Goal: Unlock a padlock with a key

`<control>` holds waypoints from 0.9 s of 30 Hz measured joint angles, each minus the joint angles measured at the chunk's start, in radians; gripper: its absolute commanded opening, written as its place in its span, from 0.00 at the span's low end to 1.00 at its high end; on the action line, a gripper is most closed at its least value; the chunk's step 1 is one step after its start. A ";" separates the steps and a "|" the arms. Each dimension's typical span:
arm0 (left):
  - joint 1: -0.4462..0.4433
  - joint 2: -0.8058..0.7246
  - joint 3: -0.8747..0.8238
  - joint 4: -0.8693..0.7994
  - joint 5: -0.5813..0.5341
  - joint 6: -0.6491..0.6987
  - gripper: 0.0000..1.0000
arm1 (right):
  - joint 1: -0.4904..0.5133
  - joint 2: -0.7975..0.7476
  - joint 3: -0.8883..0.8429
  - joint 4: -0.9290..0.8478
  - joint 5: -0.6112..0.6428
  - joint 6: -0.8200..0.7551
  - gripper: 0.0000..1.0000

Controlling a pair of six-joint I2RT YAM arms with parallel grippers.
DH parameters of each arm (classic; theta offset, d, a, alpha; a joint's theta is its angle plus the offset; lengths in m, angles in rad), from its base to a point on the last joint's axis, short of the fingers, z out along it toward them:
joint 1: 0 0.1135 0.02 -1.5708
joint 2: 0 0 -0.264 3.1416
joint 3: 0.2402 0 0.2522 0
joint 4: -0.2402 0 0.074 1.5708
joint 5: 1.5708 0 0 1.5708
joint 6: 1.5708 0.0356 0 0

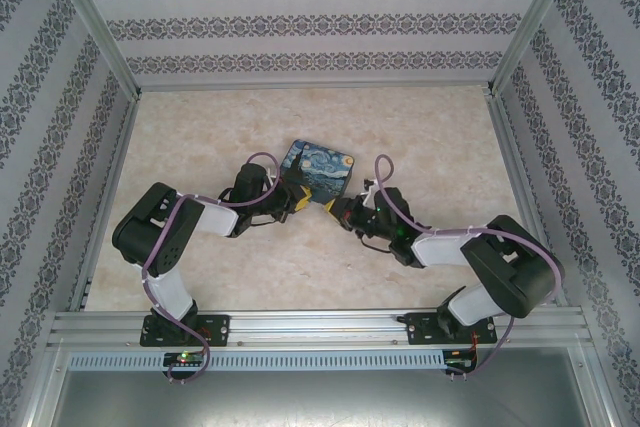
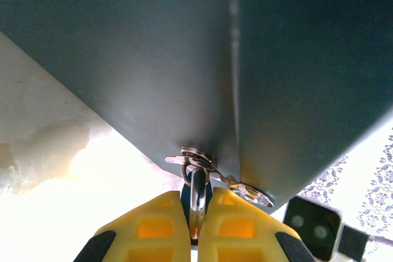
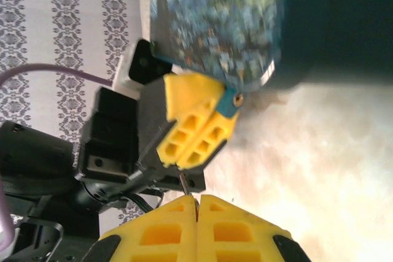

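The padlock [image 2: 197, 189] hangs by its metal shackle from the latch on the dark box [image 2: 184, 59]. My left gripper [image 2: 196, 207] is shut on its teal body. Seen from the right wrist, the padlock [image 3: 231, 102] sticks out of the left gripper [image 3: 222, 107] with its round keyhole end facing the camera. My right gripper [image 3: 198, 202] is shut on the key [image 3: 183, 182]. Just the thin metal tip shows past the fingers, below and left of the padlock and apart from it. From above, the left gripper [image 1: 303, 197] and right gripper [image 1: 331, 210] meet at the box's near corner.
The swirly-painted blue box [image 1: 318, 169] sits mid-table on the marbled surface [image 1: 430, 147]. A flat metal tab [image 2: 252, 193] hangs beside the latch. Patterned walls enclose three sides. Bare tabletop lies behind and to both sides of the box.
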 measured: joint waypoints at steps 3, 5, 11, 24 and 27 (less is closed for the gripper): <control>0.000 0.000 0.000 0.006 0.003 -0.009 0.00 | 0.059 0.013 0.000 0.003 0.074 0.053 0.00; 0.000 0.000 0.000 0.011 0.006 -0.014 0.00 | 0.089 0.031 0.000 0.010 0.121 0.089 0.00; 0.000 -0.002 0.000 0.023 0.019 -0.018 0.00 | 0.124 0.086 0.000 0.019 0.238 0.174 0.00; 0.000 -0.010 -0.004 0.039 0.037 -0.018 0.00 | 0.124 0.161 0.006 0.086 0.309 0.254 0.00; 0.000 -0.010 -0.007 0.043 0.042 -0.018 0.00 | 0.122 0.161 0.011 0.095 0.312 0.260 0.00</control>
